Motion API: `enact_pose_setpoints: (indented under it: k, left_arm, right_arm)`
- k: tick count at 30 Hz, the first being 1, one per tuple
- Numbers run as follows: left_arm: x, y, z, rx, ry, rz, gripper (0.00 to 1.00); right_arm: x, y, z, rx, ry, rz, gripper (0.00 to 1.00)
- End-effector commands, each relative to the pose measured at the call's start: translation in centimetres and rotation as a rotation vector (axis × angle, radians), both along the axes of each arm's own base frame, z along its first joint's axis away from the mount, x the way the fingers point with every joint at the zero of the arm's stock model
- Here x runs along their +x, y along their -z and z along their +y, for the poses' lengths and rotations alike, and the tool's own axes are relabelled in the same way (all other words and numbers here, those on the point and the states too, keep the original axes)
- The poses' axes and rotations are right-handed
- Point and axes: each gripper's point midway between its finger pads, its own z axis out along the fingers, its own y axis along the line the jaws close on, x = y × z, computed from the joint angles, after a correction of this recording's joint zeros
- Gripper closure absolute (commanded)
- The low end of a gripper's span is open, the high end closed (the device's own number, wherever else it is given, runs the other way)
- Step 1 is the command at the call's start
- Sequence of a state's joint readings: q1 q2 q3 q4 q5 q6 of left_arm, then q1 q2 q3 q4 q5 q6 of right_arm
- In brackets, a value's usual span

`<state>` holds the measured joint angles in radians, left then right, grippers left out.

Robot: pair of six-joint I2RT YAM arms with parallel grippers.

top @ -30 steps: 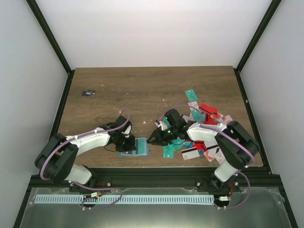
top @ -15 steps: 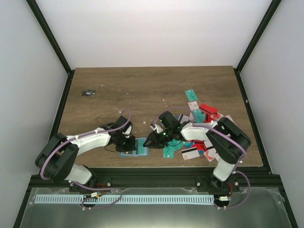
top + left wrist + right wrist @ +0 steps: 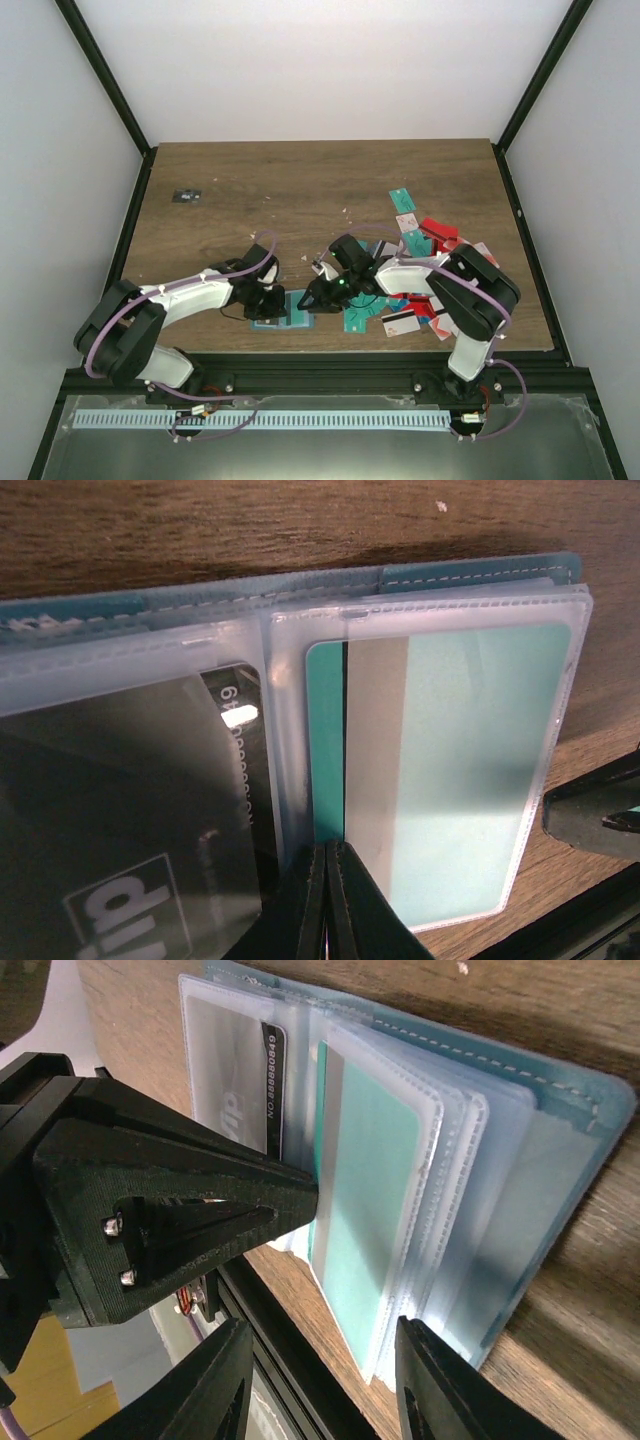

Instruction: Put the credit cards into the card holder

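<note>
Right gripper [image 3: 316,298] has shifted left to the right edge of the open card holder [image 3: 470,575], jaws apart and empty; contact with the sleeves I cannot confirm. Left gripper [image 3: 328,880] is clenched, tips on the holder's centre fold. Loose credit cards [image 3: 400,322] lie right of it.

Open card holder [image 3: 592,1110] — teal card [image 3: 368,1192] in clear sleeve, right fingers [image 3: 225,1392] apart.

I have both arms stretched low and inward, their tips close together. My left gripper [image 3: 327,858] has its fingers pressed tight together. My right gripper [image 3: 326,1365] stands with jaws parted, its wrist apparently rolled sideways, though overhead it's too small to confirm.
</note>
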<state>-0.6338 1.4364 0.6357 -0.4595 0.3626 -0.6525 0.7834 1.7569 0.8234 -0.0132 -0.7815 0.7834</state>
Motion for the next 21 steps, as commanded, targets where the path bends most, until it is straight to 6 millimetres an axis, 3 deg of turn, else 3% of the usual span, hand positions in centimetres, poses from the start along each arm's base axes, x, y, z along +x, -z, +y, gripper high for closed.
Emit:
enact_pose_setpoints:
  k: [1,21]
  left_arm:
    - [-0.5,0.6,0.4,0.023,0.015,0.006,0.96]
    - [-0.6,0.6,0.3,0.017,0.027,0.005,0.96]
  right_arm:
    - [0.3,-0.4,1.1,0.021,-0.014,-0.012,0.59]
    - [0.2,-0.4,2.2,0.025,-0.035,-0.007,0.59]
